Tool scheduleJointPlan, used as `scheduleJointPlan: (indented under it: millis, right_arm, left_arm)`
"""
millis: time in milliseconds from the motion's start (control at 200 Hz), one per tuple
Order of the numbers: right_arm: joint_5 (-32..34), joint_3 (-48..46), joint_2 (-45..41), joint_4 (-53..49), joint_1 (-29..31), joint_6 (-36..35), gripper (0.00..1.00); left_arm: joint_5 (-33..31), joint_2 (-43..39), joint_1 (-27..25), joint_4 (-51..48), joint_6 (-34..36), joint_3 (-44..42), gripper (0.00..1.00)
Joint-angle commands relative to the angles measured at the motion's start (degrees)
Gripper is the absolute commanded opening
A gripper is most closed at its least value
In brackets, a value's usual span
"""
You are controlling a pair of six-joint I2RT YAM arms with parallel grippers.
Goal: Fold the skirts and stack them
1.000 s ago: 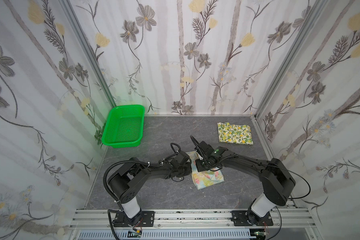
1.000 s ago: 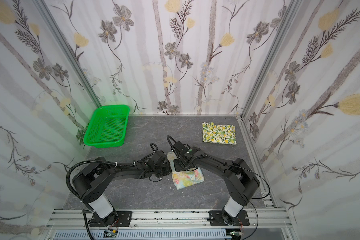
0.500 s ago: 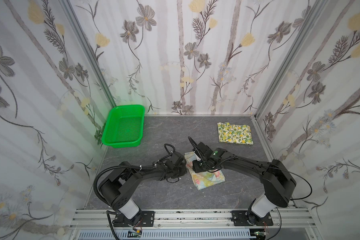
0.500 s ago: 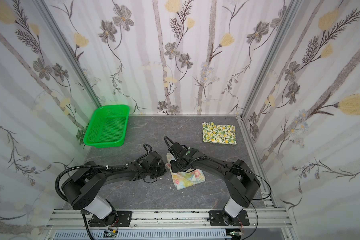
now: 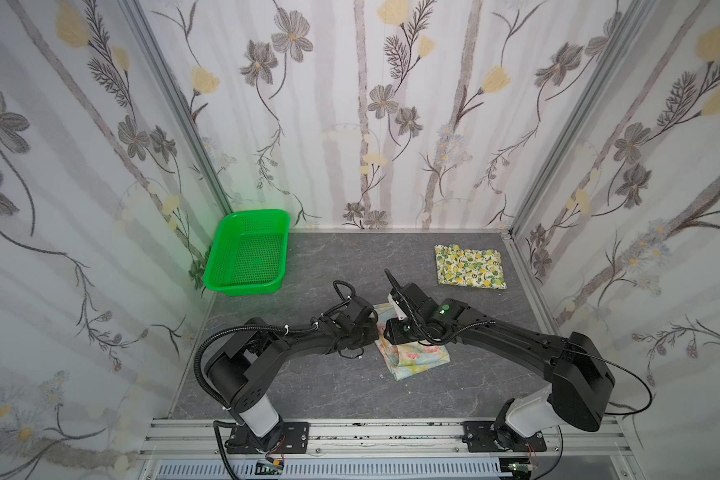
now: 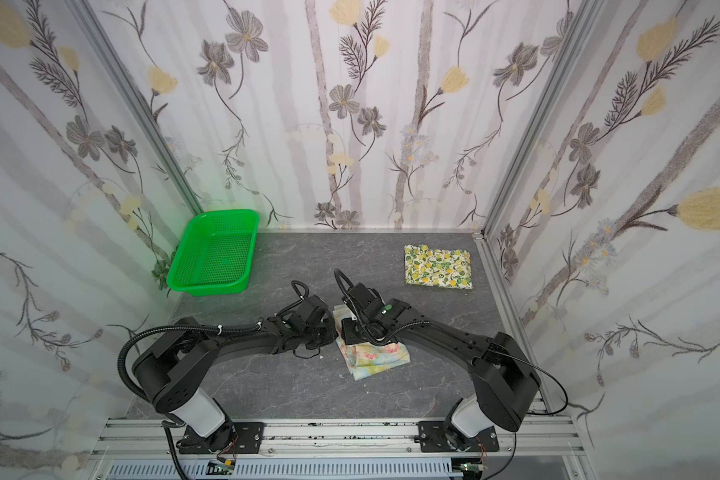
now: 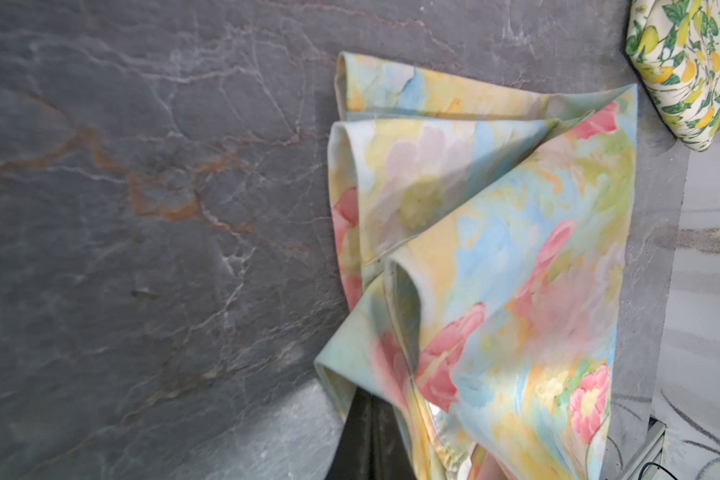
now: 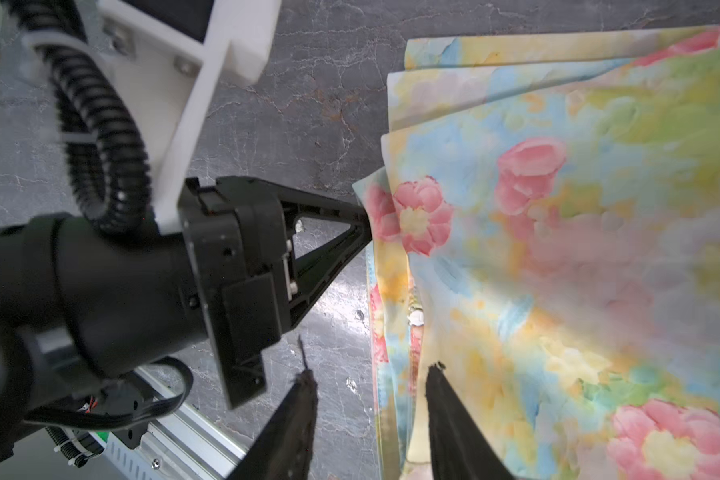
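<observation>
At frame centre, the left gripper (image 8: 362,218) pinches the flowered skirt (image 5: 416,355) by its edge; the right gripper (image 8: 370,372) stands open, straddling that edge.

Built as two matte black arms, left arm (image 5: 292,343) and right arm (image 5: 516,345), from boxy links with rounded joint housings. Stands on pale grey-white base columns (image 5: 262,415) bolted to black mounting plates (image 5: 298,434) on an aluminium rail (image 5: 391,428). Carries a ribbed black hose (image 8: 117,166) along the left wrist, cinched with white zip ties (image 8: 75,136). Shows a small green status light (image 5: 445,308) on the right forearm housing. Mounts the wrist camera in a white printed bracket (image 8: 208,83) fixed with silver screws (image 8: 182,64). Ends in the left gripper (image 8: 364,224), black with triangular open-truss sides, and the right gripper (image 8: 371,378), with rough, frayed-looking dark fingers (image 8: 449,415).
</observation>
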Motion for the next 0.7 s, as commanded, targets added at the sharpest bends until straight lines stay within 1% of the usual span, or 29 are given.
scheduleJointPlan:
  millis: [0,70,150,265,290,415,660,694]
  right_arm:
    - [0.3,-2.6,-1.6,3.7,0.0,0.8,0.35]
    - [-0.1,-4.8,-2.2,5.2,0.0,0.9,0.25]
    - [-0.5,-7.9,-2.8,6.8,0.0,1.6,0.16]
    - [-1.4,-12.5,-2.9,9.7,0.0,2.9,0.08]
    - [-1.9,-13.6,-4.8,10.5,0.2,3.2,0.08]
    - [-4.6,-19.3,-5.1,15.2,0.2,5.2,0.06]
    - [-4.8,-24.5,-3.7,20.2,1.2,7.7,0.03]
    - [-4.8,-25.1,-1.7,20.7,1.2,7.9,0.03]
  left_arm:
    - [-1.0,0.9,0.2,0.1,0.6,1.1,0.0]
    - [-1.5,1.4,0.3,0.1,0.6,1.6,0.0]
    - [-1.9,1.6,0.4,0.1,0.6,2.2,0.0]
    - [-2.8,1.6,0.7,0.1,0.6,2.4,0.0]
    - [-3.2,1.6,0.8,0.1,0.6,2.4,0.0]
    - [-4.0,2.2,1.0,0.1,1.0,3.1,0.0]
    - [-5.7,2.8,1.5,0.1,2.0,4.2,0.0]
    - [-5.9,3.0,1.6,0.1,2.2,4.4,0.0]
